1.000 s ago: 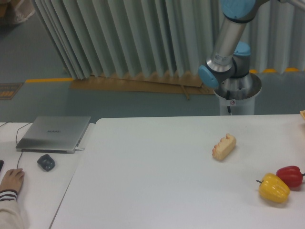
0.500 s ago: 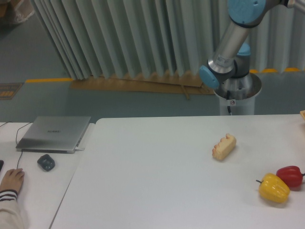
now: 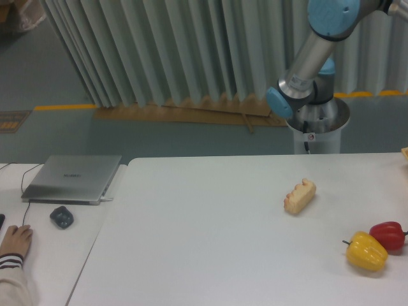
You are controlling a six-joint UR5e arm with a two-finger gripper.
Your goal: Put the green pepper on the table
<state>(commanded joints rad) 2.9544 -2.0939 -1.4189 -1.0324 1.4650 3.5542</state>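
The green pepper is out of view. The white table (image 3: 210,242) fills the lower right of the camera view. Only the arm's base, elbow and lower links (image 3: 306,70) show at the upper right behind the table; the arm runs out of the frame at the top right. My gripper is out of view.
On the table lie a pale ridged bread-like piece (image 3: 299,196), a yellow pepper (image 3: 366,251) and a red pepper (image 3: 389,234) at the right edge. The smaller desk on the left holds a laptop (image 3: 71,178), a mouse (image 3: 62,217) and a person's hand (image 3: 16,241).
The arm's upper link has swung a little to the right across the three frames. Nothing on the table has moved.
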